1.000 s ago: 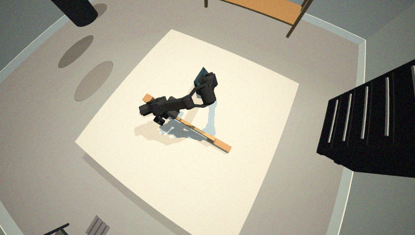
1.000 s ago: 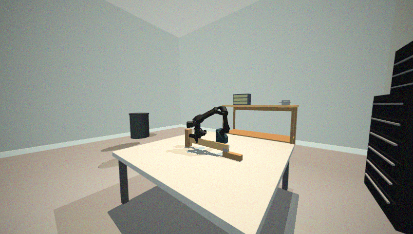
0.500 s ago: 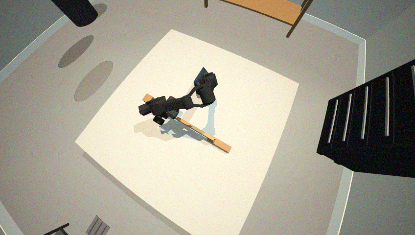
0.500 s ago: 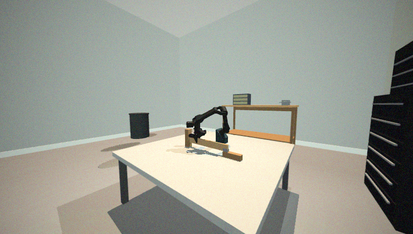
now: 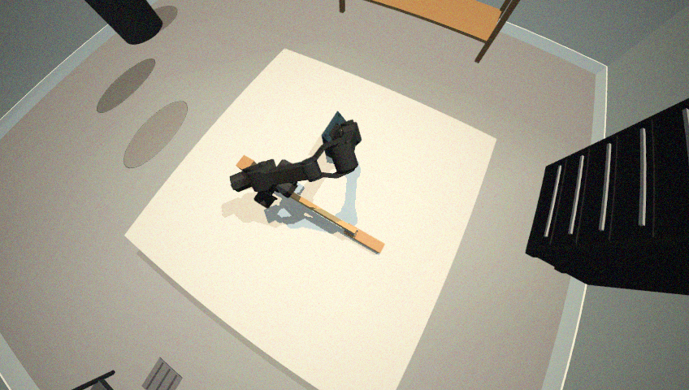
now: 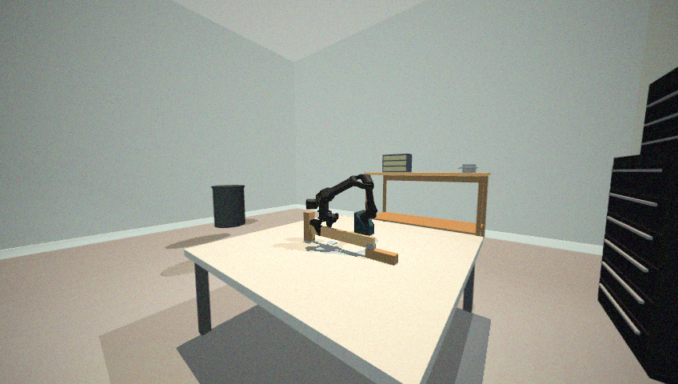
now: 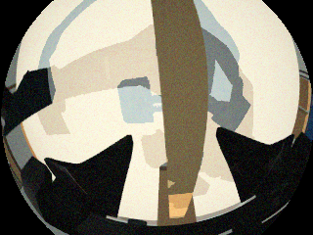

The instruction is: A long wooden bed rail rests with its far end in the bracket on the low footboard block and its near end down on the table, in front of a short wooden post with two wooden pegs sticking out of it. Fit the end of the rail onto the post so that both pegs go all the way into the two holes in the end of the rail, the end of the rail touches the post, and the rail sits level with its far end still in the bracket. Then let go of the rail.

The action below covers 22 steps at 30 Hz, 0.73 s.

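The long wooden rail (image 5: 321, 210) (image 6: 348, 236) (image 7: 183, 73) stands off the table and looks about level. Its far end sits at the bracket (image 6: 370, 246) on the low footboard block (image 5: 370, 241) (image 6: 382, 256). Its near end reaches the short upright post (image 5: 244, 162) (image 6: 309, 223); the arm and a finger cover the joint in the top and exterior views. The pegs and holes are hidden, and I cannot tell whether a small gap is left. My gripper (image 7: 176, 136) is open, low over the rail near the post, one finger on each side of the rail with space between.
The arm's dark blue base (image 5: 333, 126) (image 6: 363, 223) stands on the cream table (image 5: 270, 289) (image 6: 285, 271) behind the rail. The arm reaches over the rail's near part. A workbench, a black bin and dark drawer cabinets stand beyond the table.
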Tool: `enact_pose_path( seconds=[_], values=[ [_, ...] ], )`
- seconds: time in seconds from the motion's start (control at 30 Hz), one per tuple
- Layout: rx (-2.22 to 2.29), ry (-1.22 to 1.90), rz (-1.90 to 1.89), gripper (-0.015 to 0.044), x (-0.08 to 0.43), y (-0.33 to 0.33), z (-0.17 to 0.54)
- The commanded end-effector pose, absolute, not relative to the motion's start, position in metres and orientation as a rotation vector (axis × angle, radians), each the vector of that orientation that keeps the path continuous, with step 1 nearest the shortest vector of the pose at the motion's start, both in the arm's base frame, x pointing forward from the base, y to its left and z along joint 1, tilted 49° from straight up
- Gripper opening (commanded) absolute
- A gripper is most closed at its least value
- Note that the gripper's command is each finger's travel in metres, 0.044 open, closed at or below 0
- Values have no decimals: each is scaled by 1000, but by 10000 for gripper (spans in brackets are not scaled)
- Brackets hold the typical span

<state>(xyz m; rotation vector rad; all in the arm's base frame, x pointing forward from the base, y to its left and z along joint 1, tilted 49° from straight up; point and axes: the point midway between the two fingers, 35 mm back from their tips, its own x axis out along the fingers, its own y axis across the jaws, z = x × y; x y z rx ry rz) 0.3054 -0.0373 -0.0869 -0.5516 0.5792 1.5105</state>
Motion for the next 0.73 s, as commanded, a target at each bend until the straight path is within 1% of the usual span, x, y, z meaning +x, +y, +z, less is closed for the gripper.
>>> enact_pose_path(
  seconds=[0.0,0.1,0.27,0.7],
  values=[
    [-552,579,1511,440,306,-37,-87],
    [-552,579,1510,440,306,-37,-85],
    [-557,579,1503,440,306,-40,-45],
    [-557,579,1503,440,306,-40,-45]
  ],
)
